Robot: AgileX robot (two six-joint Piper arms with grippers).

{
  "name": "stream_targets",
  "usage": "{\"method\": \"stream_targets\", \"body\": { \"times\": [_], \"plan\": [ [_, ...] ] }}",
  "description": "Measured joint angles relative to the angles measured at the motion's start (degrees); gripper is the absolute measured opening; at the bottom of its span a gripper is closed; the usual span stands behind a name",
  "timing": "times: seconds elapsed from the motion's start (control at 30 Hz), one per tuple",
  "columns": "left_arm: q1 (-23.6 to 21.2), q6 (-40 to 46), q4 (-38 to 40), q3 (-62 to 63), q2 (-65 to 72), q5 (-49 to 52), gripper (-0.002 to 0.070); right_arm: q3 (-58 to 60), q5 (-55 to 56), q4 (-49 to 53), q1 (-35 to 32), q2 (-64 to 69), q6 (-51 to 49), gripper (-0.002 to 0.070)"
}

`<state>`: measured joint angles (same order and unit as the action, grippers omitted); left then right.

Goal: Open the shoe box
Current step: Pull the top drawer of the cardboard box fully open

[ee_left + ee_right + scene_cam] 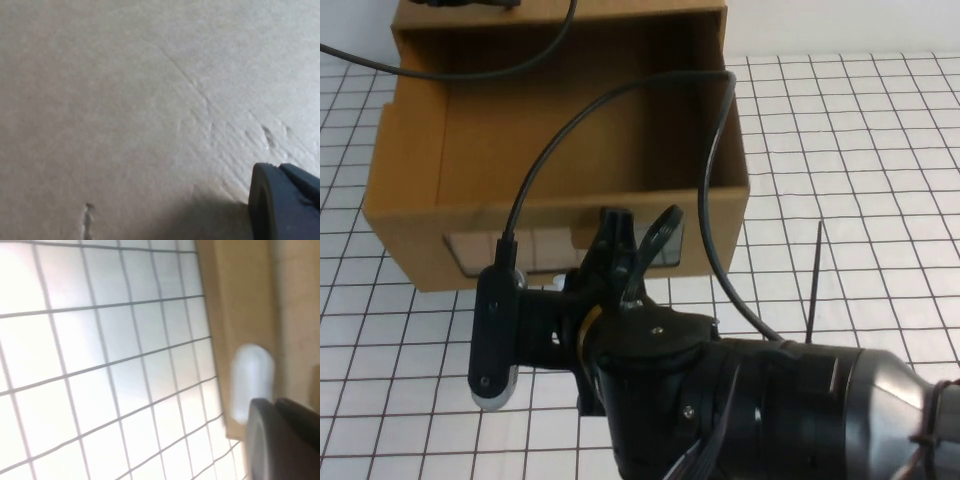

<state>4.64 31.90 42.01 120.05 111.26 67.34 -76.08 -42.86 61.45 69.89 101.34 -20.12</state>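
Lid (650, 12) is already up. Your right gripper (638, 232), fingers pressed together, sits lower centre at the shoe box (410, 240) front wall; left gripper (282, 200) hugs cardboard, grip unclear — back out straight.

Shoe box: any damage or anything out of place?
Only light wear: small dents and a crease mark the cardboard beside the left gripper, which is close against it. The shoe box itself sits open and upright. The right gripper, fingers shut, is at its front wall.

Glare's washing out the white gridded tabletop (75, 340), right wrist view blurred; brown cardboard shoe box (640, 150) interior sits dim, shadowed.
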Motion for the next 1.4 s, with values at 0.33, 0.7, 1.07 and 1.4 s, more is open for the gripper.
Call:
{"method": "stream_targets", "body": {
  "times": [0.33,0.7,1.07,1.4],
  "plan": [
    [0.00,0.00,-0.21,0.00,0.00,0.00,-0.0002,0.00,-3.03,-3.27,0.98,-0.14,1.51,-0.0001],
    [0.00,-0.14,-2.39,6.79,-1.42,3.97,-0.0002,-2.93,-10.06,-10.23,8.61,-10.30,-0.25,0.0038],
    [0.00,-2.40,-12.27,6.73,-18.03,4.85,-0.0002,-5.97,-19.37,-14.64,-8.70,-21.24,-1.30,-0.0010],
    [0.00,-0.92,-18.04,-27.62,-48.99,-12.26,-0.0002,-2.95,-16.89,-34.59,-35.70,-36.12,2.65,-0.0012]
  ]
}}
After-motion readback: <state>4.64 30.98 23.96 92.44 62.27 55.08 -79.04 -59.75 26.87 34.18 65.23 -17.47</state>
